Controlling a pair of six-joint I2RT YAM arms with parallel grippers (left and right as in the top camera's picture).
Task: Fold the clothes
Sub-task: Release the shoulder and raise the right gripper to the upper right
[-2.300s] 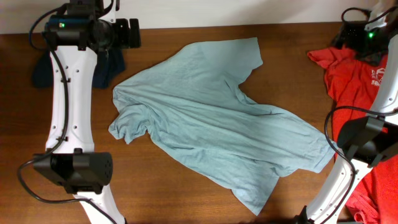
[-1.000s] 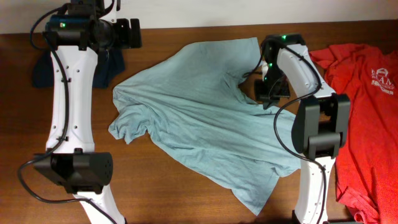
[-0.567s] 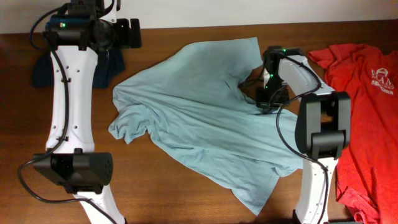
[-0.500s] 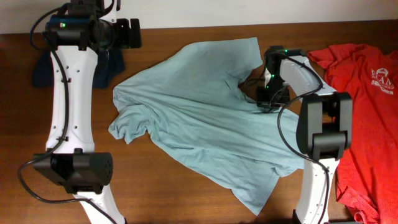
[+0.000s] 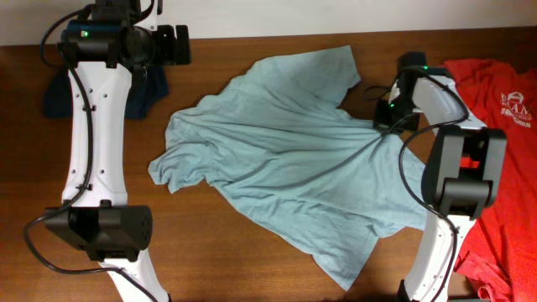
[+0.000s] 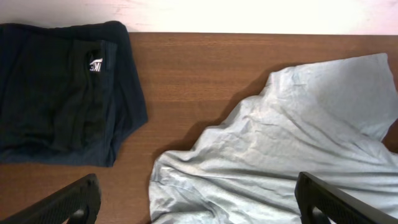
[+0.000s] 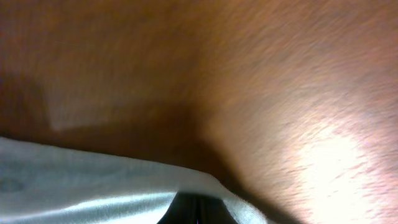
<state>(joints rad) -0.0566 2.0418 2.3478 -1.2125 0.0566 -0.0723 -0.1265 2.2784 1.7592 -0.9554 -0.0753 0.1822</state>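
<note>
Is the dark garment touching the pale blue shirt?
No, bare table shows between the dark garment and the pale blue shirt.

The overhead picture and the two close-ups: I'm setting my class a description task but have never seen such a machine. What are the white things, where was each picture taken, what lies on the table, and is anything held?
The white things are two robot arms, each ending in a two-finger gripper. One picture looks down from above; the other two come from cameras on the wrists. On the table lie a pale blue-grey T-shirt, a coral-red T-shirt and a dark folded garment. The left gripper is open and empty; the right gripper is shut on the blue-grey shirt's edge.
</note>
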